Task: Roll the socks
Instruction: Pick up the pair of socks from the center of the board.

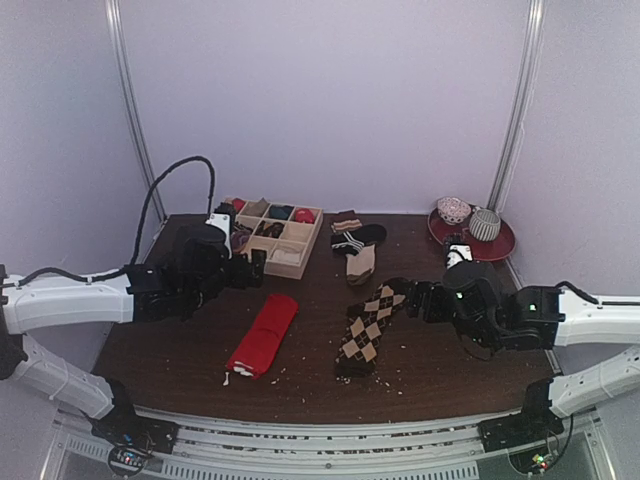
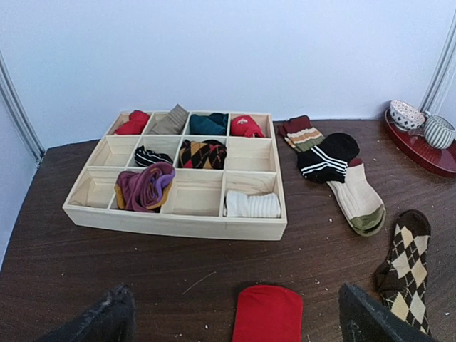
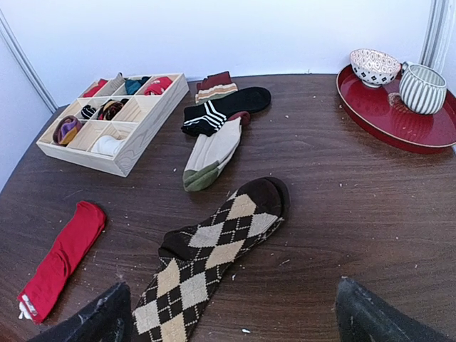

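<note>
The red sock (image 1: pixel 263 335) lies flat on the dark wooden table, left of centre; its far end shows in the left wrist view (image 2: pixel 268 315) and its full length in the right wrist view (image 3: pixel 63 258). The brown argyle sock (image 1: pixel 370 326) lies to its right, seen large in the right wrist view (image 3: pixel 208 261) and at the edge of the left wrist view (image 2: pixel 405 268). My left gripper (image 1: pixel 255 268) hovers open beyond the red sock's far end (image 2: pixel 235 324). My right gripper (image 1: pixel 405 297) hangs open beside the argyle sock's toe (image 3: pixel 231 320). Both hold nothing.
A wooden divided box (image 1: pixel 276 234) with rolled socks stands at the back left (image 2: pixel 178 222). A black striped sock (image 1: pixel 358 238) and a tan sock (image 1: pixel 361 264) lie behind the argyle one. A red tray (image 1: pixel 498 243) with two bowls sits back right (image 3: pixel 370 114).
</note>
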You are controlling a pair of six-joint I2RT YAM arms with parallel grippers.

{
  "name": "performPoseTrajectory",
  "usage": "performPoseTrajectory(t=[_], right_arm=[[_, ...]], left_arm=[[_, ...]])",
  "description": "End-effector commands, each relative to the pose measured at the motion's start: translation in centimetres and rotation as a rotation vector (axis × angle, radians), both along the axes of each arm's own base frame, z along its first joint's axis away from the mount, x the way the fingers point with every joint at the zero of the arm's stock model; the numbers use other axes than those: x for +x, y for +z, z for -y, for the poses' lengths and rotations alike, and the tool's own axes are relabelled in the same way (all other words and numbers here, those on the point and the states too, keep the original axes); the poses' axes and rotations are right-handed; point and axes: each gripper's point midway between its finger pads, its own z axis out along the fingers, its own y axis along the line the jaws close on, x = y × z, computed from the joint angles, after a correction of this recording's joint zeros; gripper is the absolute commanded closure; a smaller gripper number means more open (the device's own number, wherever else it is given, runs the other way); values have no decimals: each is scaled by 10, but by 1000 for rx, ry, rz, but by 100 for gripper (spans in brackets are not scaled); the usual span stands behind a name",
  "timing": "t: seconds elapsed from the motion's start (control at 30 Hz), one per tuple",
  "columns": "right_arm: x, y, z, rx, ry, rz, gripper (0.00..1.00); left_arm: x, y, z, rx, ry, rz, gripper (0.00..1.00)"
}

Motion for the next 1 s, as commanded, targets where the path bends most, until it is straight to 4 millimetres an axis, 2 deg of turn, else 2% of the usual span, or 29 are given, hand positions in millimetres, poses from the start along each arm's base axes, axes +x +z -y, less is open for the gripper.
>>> performPoseTrajectory(t=[0.0,0.07,0.2,0.33,0.47,0.6,0.73,0.87,0.97], right_arm=[[-5,-5,15,-115,23,13,0],[-8,-8,13,-130,69,17,0],[-17,-20,-3,-78,198,38,0],[-27,-55,-12,-114,314,27,2],[-47,-86,-43,-112,522,23,10],[-79,-97,-80,-103,756,95,12],[-102,-106,-106,-191,943,173,13],[-105,-108,-125,-256,1026,207,14],[-104,-122,-133,-344,1073,197,14]], left_arm=[[9,20,-4,28,48,76,2],[10,20,-1,41,36,75,2],[6,20,10,55,-46,82,2],[-5,23,20,31,-148,109,2],[-18,26,32,-4,-263,142,2],[-23,15,37,-2,-302,109,2],[-28,0,39,0,-328,76,2],[-34,-8,42,1,-369,73,2],[-35,-11,42,13,-376,72,2]])
